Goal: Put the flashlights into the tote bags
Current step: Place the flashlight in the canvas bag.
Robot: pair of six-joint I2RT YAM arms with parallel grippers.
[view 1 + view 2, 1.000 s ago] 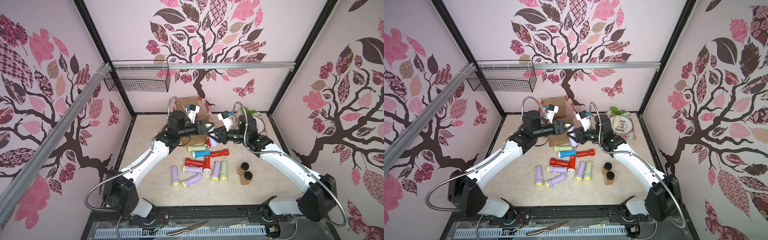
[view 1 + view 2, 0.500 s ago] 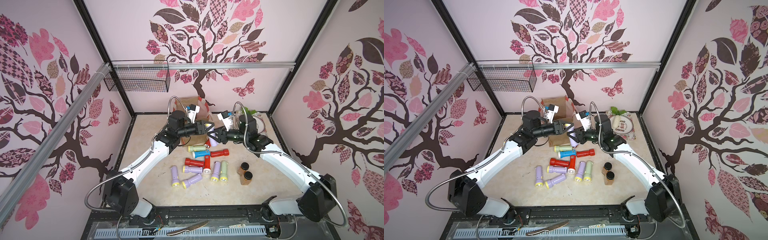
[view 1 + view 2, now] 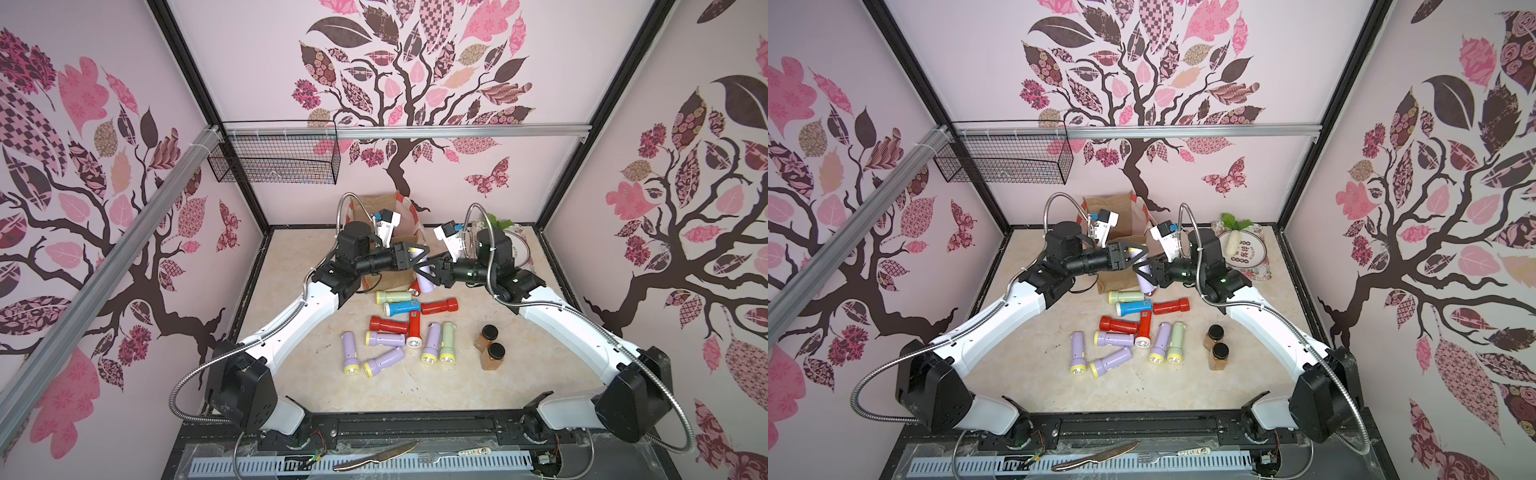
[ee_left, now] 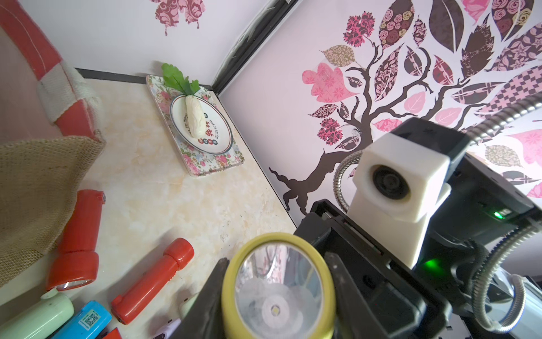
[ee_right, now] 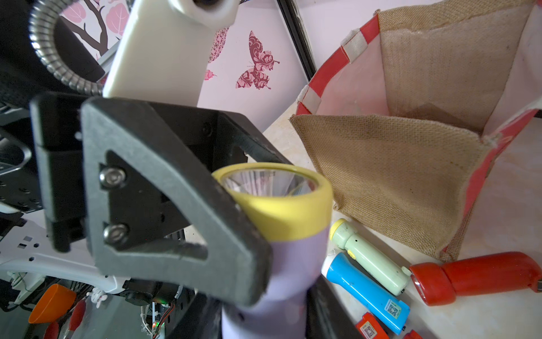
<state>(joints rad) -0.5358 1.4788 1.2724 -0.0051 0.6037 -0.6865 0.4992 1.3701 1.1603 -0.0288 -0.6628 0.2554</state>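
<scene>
- Jaws of the left gripper (image 3: 420, 253) pinch the yellow head of a lilac flashlight (image 5: 293, 264); right gripper (image 3: 432, 272) jaws clamp its body.
- It hangs in the air on the near side of the tote bag (image 5: 396, 176).
- Other flashlights (image 3: 388, 325) lie on the worktop (image 3: 415, 386).

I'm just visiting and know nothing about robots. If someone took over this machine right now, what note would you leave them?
The right gripper is shut on the body of the held lilac flashlight, lifted near the tote bag.
The left gripper clamps its yellow head.
About eleven loose flashlights lie on the table before the bag.
Done: no flashlight visible in the bag.
Left: drop this one in, then the rest.
</scene>
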